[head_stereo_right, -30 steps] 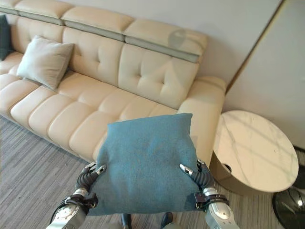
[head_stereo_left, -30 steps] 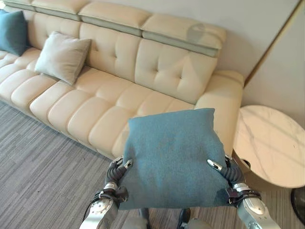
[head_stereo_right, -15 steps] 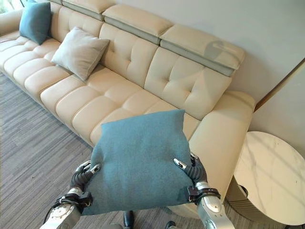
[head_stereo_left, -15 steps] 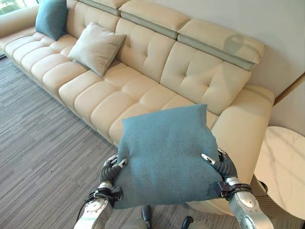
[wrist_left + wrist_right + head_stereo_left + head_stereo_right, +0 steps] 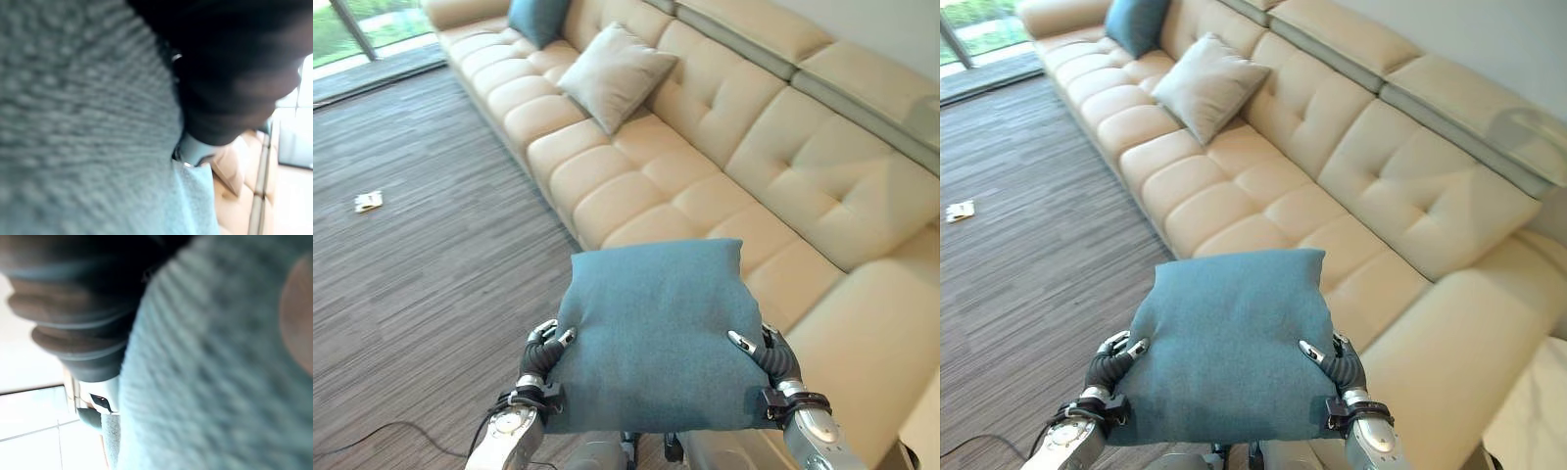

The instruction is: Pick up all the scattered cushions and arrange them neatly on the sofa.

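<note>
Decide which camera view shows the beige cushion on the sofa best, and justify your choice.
The left eye view: the beige cushion shows whole, leaning against the backrest of the sofa. The right eye view shows it nearly as well. The left wrist view has only a blurred beige shape that may be the sofa; the right wrist view shows teal cloth.

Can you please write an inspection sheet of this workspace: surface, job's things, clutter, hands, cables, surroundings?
Surface: cream tufted leather sofa; seat nearest the robot is free.
Job's things: large teal fabric cushion held flat in the air between both hands, before the sofa edge; beige square cushion leaning on the backrest; second teal cushion further along.
Clutter: small pale scrap on the floor.
Hands: left hand and right hand each grip a near side of the large teal fabric cushion, thumbs on top.
Cables: thin dark cable on the carpet, near the left hand.
Surroundings: grey striped carpet; window at the far end.
</note>
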`<state>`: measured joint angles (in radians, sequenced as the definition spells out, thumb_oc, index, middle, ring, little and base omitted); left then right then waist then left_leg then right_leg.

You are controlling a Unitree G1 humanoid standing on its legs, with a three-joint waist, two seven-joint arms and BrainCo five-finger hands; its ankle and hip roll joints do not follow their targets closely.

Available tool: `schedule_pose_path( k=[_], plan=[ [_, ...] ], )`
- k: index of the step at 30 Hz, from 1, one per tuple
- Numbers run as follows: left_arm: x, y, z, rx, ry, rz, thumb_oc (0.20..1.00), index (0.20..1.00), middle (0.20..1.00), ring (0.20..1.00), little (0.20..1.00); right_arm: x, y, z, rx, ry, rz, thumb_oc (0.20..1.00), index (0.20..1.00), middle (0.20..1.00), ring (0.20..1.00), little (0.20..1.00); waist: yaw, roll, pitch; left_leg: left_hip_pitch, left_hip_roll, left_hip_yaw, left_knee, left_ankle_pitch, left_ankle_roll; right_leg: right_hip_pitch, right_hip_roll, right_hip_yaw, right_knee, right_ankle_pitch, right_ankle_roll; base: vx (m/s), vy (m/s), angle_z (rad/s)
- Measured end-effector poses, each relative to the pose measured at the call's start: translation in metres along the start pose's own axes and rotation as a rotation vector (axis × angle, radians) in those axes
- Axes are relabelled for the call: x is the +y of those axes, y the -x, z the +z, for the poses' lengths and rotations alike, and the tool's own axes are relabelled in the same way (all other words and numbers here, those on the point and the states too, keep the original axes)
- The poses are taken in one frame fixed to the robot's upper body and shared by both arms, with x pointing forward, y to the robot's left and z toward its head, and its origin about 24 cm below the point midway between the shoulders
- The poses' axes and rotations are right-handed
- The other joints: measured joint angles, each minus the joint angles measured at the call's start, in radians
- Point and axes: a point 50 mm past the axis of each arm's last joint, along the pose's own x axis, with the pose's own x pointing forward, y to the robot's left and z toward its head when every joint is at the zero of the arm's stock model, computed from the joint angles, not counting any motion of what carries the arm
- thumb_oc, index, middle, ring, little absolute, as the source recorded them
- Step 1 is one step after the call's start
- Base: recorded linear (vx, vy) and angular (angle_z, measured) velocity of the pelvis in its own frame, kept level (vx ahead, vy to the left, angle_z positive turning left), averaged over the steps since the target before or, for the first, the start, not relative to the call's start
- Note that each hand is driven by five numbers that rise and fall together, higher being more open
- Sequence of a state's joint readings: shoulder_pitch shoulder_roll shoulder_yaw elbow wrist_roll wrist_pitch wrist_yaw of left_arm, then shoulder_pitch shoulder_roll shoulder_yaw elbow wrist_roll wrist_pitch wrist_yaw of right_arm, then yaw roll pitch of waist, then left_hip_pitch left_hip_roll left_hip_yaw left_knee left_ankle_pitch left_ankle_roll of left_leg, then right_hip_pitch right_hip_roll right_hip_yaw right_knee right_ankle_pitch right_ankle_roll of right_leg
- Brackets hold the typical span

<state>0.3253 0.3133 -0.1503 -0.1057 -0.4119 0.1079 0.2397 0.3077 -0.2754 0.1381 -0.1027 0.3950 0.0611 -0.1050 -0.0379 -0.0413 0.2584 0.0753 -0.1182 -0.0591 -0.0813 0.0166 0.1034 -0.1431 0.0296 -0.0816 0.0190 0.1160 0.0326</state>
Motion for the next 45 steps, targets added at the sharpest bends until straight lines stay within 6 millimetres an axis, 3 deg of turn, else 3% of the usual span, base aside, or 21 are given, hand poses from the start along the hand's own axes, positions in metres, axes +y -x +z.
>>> schedule_pose_path(
  k=[4, 6, 9, 11, 13, 15, 17, 20, 22, 24, 26, 28, 30, 34, 35, 36, 37, 38, 40, 41, 45],
  plan=[
    [-0.004, 0.001, 0.003, -0.009, -0.001, -0.032, 0.2, 0.2, 0.2, 0.2, 0.2, -0.008, 0.002, 0.0, 0.005, 0.011, -0.02, 0.2, 0.2, 0.2, 0.2, 0.2, -0.016, 0.01, -0.017, 0.052, 0.032, -0.013, 0.009, -0.043, -0.065, 0.094, 0.032, -0.026, -0.067, 0.023, -0.067, 0.26, -0.128, 0.16],
    [-0.007, -0.004, 0.009, -0.031, -0.014, -0.067, 0.2, 0.2, 0.2, 0.2, 0.2, -0.012, 0.002, 0.003, -0.003, 0.016, -0.031, 0.2, 0.2, 0.2, 0.2, 0.2, -0.038, -0.018, -0.035, -0.003, 0.025, 0.022, 0.226, -0.112, -0.166, 0.157, 0.028, -0.025, -0.088, 0.008, -0.1, 0.14, -0.14, 0.13],
    [-0.007, -0.004, 0.018, -0.065, -0.015, -0.072, 0.2, 0.2, 0.2, 0.2, 0.2, -0.011, -0.001, 0.015, -0.043, 0.047, -0.004, 0.2, 0.2, 0.2, 0.2, 0.2, -0.034, -0.029, -0.038, -0.138, 0.017, 0.06, 0.568, -0.146, -0.19, 0.197, 0.024, 0.03, -0.097, -0.011, -0.118, 0.11, -0.114, -0.46],
    [-0.008, -0.004, 0.017, -0.065, -0.007, -0.073, 0.2, 0.2, 0.2, 0.2, 0.2, -0.011, -0.002, 0.018, -0.056, 0.042, 0.001, 0.2, 0.2, 0.2, 0.2, 0.2, -0.035, -0.009, -0.05, -0.185, 0.045, 0.059, 0.65, -0.18, -0.18, 0.216, 0.041, 0.067, -0.097, -0.035, -0.152, 0.12, -0.053, -0.59],
    [-0.009, -0.004, 0.019, -0.072, 0.0, -0.067, 0.2, 0.2, 0.2, 0.2, 0.2, -0.01, -0.003, 0.018, -0.056, 0.032, 0.0, 0.2, 0.2, 0.2, 0.2, 0.2, -0.031, -0.009, -0.05, -0.189, 0.078, 0.066, 0.538, -0.2, -0.147, 0.225, 0.051, 0.122, -0.093, -0.039, -0.164, 0.1, -0.017, -0.74],
    [-0.007, -0.004, 0.018, -0.068, -0.005, -0.063, 0.2, 0.2, 0.2, 0.2, 0.2, -0.01, -0.004, 0.019, -0.058, 0.038, 0.003, 0.2, 0.2, 0.2, 0.2, 0.2, -0.046, -0.013, -0.048, -0.18, 0.104, 0.063, 0.39, -0.194, -0.15, 0.237, 0.05, 0.145, -0.088, -0.043, -0.154, 0.13, -0.014, -0.73],
    [-0.009, -0.004, 0.017, -0.066, 0.006, -0.056, 0.2, 0.2, 0.2, 0.2, 0.2, -0.01, -0.007, 0.018, -0.048, 0.042, 0.001, 0.2, 0.2, 0.2, 0.2, 0.2, -0.038, -0.039, -0.054, -0.161, 0.084, -0.07, 0.185, -0.149, -0.139, 0.256, 0.034, 0.24, -0.091, -0.058, -0.137, 0.12, 0.022, -0.86],
    [-0.011, -0.01, 0.022, -0.08, 0.011, -0.043, 0.2, 0.2, 0.2, 0.2, 0.2, -0.009, -0.013, 0.022, -0.061, 0.051, -0.001, 0.2, 0.2, 0.2, 0.2, 0.2, -0.06, -0.039, -0.042, -0.19, 0.118, -0.214, 0.013, -0.037, -0.169, 0.295, 0.031, 0.34, -0.098, -0.09, -0.091, 0.13, 0.122, -0.89],
    [-0.013, -0.011, 0.022, -0.084, 0.014, -0.048, 0.2, 0.2, 0.2, 0.2, 0.2, -0.012, -0.015, 0.022, -0.059, 0.059, -0.013, 0.2, 0.2, 0.2, 0.2, 0.2, -0.064, -0.015, -0.035, -0.191, 0.144, -0.197, -0.003, -0.001, -0.164, 0.321, 0.024, 0.387, -0.096, -0.096, -0.092, 0.15, 0.205, -0.97],
    [-0.02, -0.01, 0.022, -0.084, 0.039, -0.063, 0.2, 0.2, 0.2, 0.2, 0.2, -0.021, -0.012, 0.021, -0.05, 0.082, -0.033, 0.2, 0.2, 0.2, 0.2, 0.2, -0.1, 0.046, -0.04, -0.138, 0.153, -0.177, -0.005, 0.003, -0.159, 0.337, 0.019, 0.403, -0.096, -0.126, -0.063, 0.18, 0.285, -0.65],
    [-0.019, -0.011, 0.022, -0.085, 0.052, -0.045, 0.2, 0.2, 0.2, 0.2, 0.2, -0.016, -0.012, 0.017, -0.036, 0.074, -0.024, 0.2, 0.2, 0.2, 0.2, 0.2, -0.072, 0.062, -0.032, -0.092, 0.118, -0.183, -0.002, 0.047, -0.148, 0.311, -0.005, 0.483, -0.039, -0.142, -0.034, 0.16, 0.311, -1.51],
    [-0.014, -0.009, 0.02, -0.076, 0.026, -0.043, 0.2, 0.2, 0.2, 0.2, 0.2, -0.012, -0.008, 0.015, -0.037, 0.063, -0.009, 0.2, 0.2, 0.2, 0.2, 0.2, -0.07, 0.067, -0.038, -0.061, 0.075, -0.146, -0.003, 0.1, -0.102, 0.317, -0.046, 0.434, -0.035, -0.17, 0.014, 0.16, 0.343, -1.44],
    [-0.012, -0.011, 0.023, -0.087, 0.001, -0.058, 0.2, 0.2, 0.2, 0.2, 0.2, -0.014, -0.005, 0.012, -0.025, 0.056, -0.016, 0.2, 0.2, 0.2, 0.2, 0.2, -0.11, 0.067, -0.037, -0.059, 0.027, -0.098, -0.002, 0.089, -0.082, 0.307, -0.105, 0.421, -0.039, -0.18, 0.047, 0.09, 0.312, -0.78],
    [-0.006, -0.011, 0.025, -0.088, -0.035, -0.064, 0.2, 0.2, 0.2, 0.2, 0.2, -0.009, -0.001, 0.004, -0.002, 0.038, -0.017, 0.2, 0.2, 0.2, 0.2, 0.2, -0.116, 0.056, -0.039, -0.068, 0.0, 0.025, -0.001, 0.079, -0.048, 0.224, -0.142, 0.437, -0.008, -0.177, 0.115, 0.04, 0.279, -1.01],
    [0.003, -0.013, 0.025, -0.08, -0.065, -0.05, 0.2, 0.2, 0.2, 0.2, 0.2, -0.002, -0.003, 0.003, -0.003, 0.027, -0.001, 0.2, 0.2, 0.2, 0.2, 0.2, -0.097, 0.054, -0.036, -0.078, 0.007, 0.118, -0.002, 0.076, -0.019, 0.169, -0.143, 0.413, 0.012, -0.171, 0.133, -0.02, 0.058, -1.31],
    [0.004, -0.013, 0.024, -0.078, -0.067, -0.046, 0.2, 0.2, 0.2, 0.2, 0.2, -0.001, -0.003, 0.002, 0.004, 0.037, 0.005, 0.2, 0.2, 0.2, 0.2, 0.2, -0.092, 0.053, -0.035, -0.076, 0.012, 0.142, -0.001, 0.074, -0.016, 0.164, -0.142, 0.354, 0.012, -0.172, 0.132, -0.03, 0.023, -1.44],
    [0.006, -0.014, 0.026, -0.084, -0.064, -0.04, 0.2, 0.2, 0.2, 0.2, 0.2, 0.001, -0.005, 0.001, 0.008, 0.041, 0.015, 0.2, 0.2, 0.2, 0.2, 0.2, -0.078, 0.049, -0.035, -0.075, 0.025, 0.172, -0.002, 0.07, -0.01, 0.145, -0.148, 0.224, 0.015, -0.171, 0.126, -0.03, -0.005, -0.89],
    [0.009, -0.014, 0.026, -0.087, -0.052, -0.024, 0.2, 0.2, 0.2, 0.2, 0.2, 0.004, -0.009, 0.002, 0.007, 0.048, 0.03, 0.2, 0.2, 0.2, 0.2, 0.2, -0.057, 0.05, -0.035, -0.076, 0.045, 0.224, -0.001, 0.067, -0.012, 0.132, -0.161, 0.016, 0.033, -0.186, 0.091, 0.01, -0.004, -1.16],
    [0.012, -0.012, 0.024, -0.08, -0.039, -0.003, 0.2, 0.2, 0.2, 0.2, 0.2, 0.007, -0.013, 0.005, -0.006, 0.058, 0.043, 0.2, 0.2, 0.2, 0.2, 0.2, -0.001, 0.047, -0.036, -0.071, 0.073, 0.264, -0.002, 0.044, -0.047, 0.138, -0.184, -0.21, 0.0, -0.163, 0.072, 0.03, -0.012, -1.03],
    [0.012, -0.011, 0.023, -0.081, -0.021, 0.001, 0.2, 0.2, 0.2, 0.2, 0.2, 0.006, -0.013, 0.006, -0.007, 0.062, 0.043, 0.2, 0.2, 0.2, 0.2, 0.2, 0.006, 0.044, -0.04, -0.07, 0.077, 0.271, -0.002, 0.043, -0.05, 0.143, -0.191, -0.248, -0.023, -0.143, 0.076, 0.02, -0.025, -0.46],
    [0.009, -0.007, 0.013, -0.05, 0.014, 0.008, 0.2, 0.2, 0.2, 0.2, 0.2, 0.003, -0.009, 0.002, 0.005, 0.068, 0.031, 0.2, 0.2, 0.2, 0.2, 0.2, 0.018, 0.033, -0.05, -0.051, 0.082, 0.264, -0.008, 0.049, -0.067, 0.202, -0.154, -0.182, -0.106, -0.047, 0.063, 0.06, -0.031, 0.08]
  ],
)
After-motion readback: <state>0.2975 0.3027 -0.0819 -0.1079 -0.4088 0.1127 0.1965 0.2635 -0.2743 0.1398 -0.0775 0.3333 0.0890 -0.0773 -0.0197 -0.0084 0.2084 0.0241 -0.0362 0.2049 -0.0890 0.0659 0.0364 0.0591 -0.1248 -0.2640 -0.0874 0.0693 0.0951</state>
